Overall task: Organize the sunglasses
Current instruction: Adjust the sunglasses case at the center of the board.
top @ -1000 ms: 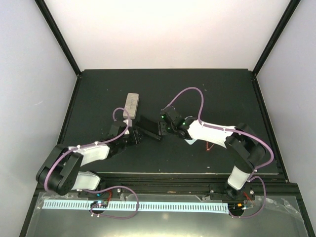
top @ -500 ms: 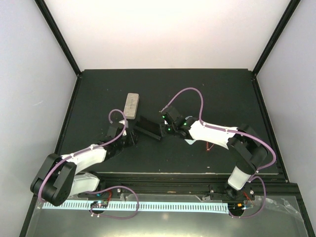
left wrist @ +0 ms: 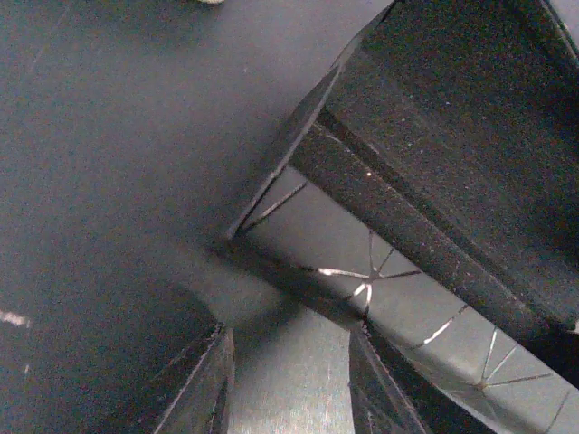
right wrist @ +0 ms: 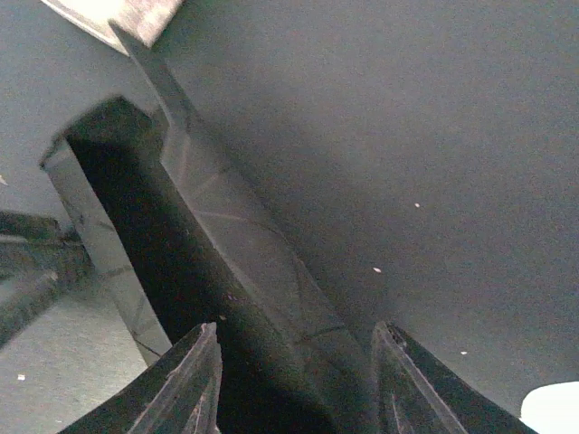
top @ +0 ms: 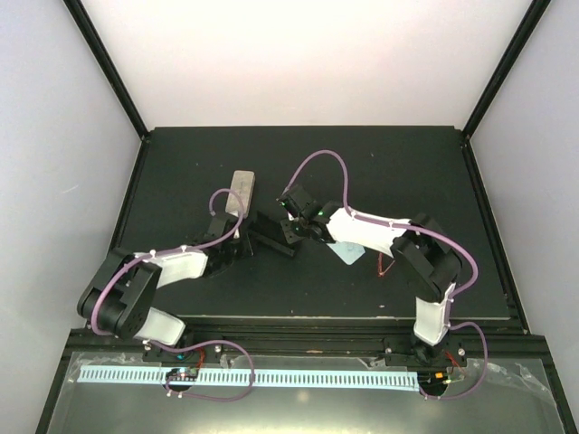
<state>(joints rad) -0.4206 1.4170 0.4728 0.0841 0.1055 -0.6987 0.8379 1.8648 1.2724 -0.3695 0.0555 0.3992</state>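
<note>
A red thin-framed pair of sunglasses (top: 384, 267) lies on the table beside my right arm's elbow, partly hidden by it. A black case (top: 271, 237) stands open mid-table between both grippers. My right gripper (top: 289, 229) comes at it from the right. In the right wrist view the case (right wrist: 163, 244) runs down between the fingers, which stand wide apart, so that gripper (right wrist: 298, 330) is open. My left gripper (top: 242, 245) sits at the case's left end. Its jaws (left wrist: 289, 339) stand apart over pale grey lining, the right fingertip (left wrist: 371, 380) against the case's flap (left wrist: 452, 117).
A beige case (top: 241, 190) lies just behind the left gripper; its end shows in the right wrist view (right wrist: 118, 14). A light blue cloth (top: 346, 252) lies under the right forearm. Black rails edge the dark table (top: 181, 163).
My right gripper has slid left onto the black case, uncovering the blue cloth. The left gripper has shifted right and back toward the case's left end.
</note>
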